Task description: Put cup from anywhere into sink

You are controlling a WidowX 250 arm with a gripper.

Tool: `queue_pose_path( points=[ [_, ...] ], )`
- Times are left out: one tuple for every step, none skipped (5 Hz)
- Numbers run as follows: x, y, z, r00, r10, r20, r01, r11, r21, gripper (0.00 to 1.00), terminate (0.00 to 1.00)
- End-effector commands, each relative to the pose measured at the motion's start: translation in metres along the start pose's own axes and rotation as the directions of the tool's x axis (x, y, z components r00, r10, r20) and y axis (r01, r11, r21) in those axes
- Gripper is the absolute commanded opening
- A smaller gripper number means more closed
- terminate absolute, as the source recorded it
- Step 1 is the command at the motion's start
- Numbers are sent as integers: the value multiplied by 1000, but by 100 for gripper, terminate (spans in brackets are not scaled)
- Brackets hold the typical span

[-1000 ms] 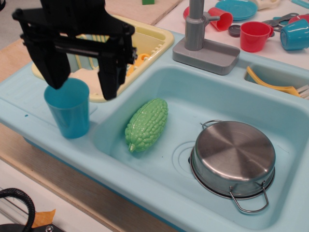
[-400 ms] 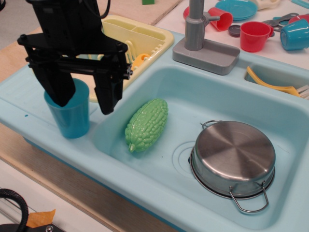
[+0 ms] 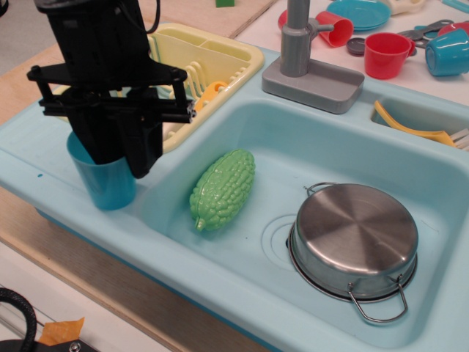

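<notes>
The plain blue plastic tumbler [image 3: 108,180] stands upright on the flat left ledge of the light blue plastic toy sink [image 3: 308,132], right near the front-left corner, just beside the basin's edge. Inside the basin there's open floor between the bumpy green plastic gourd [image 3: 222,188] and the upturned steel pot [image 3: 355,238], which sits over the drain. The yellow dish rack [image 3: 212,59] is close behind the tumbler.

Compared with a second ago, the black robot gripper [image 3: 116,150] has dropped lower and its fingers have drawn together on the tumbler's rim; it looks clamped on it now. The tumbler hasn't shifted. It's tapered, no handle, smooth, and its top is mostly hidden by the fingers.
</notes>
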State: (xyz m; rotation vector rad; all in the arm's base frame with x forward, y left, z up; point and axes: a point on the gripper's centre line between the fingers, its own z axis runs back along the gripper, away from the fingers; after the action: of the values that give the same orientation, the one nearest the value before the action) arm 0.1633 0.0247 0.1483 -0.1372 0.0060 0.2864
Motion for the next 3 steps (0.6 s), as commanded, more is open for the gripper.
queue_pose_path(
  points=[
    [3,2,4,999,30,19,-30,1000,-3,0,0],
    [1,-2,10,995,10,99,-13,999,31,0,0],
    [8,-18,30,985,-50,165,34,995,98,0,0]
  ],
)
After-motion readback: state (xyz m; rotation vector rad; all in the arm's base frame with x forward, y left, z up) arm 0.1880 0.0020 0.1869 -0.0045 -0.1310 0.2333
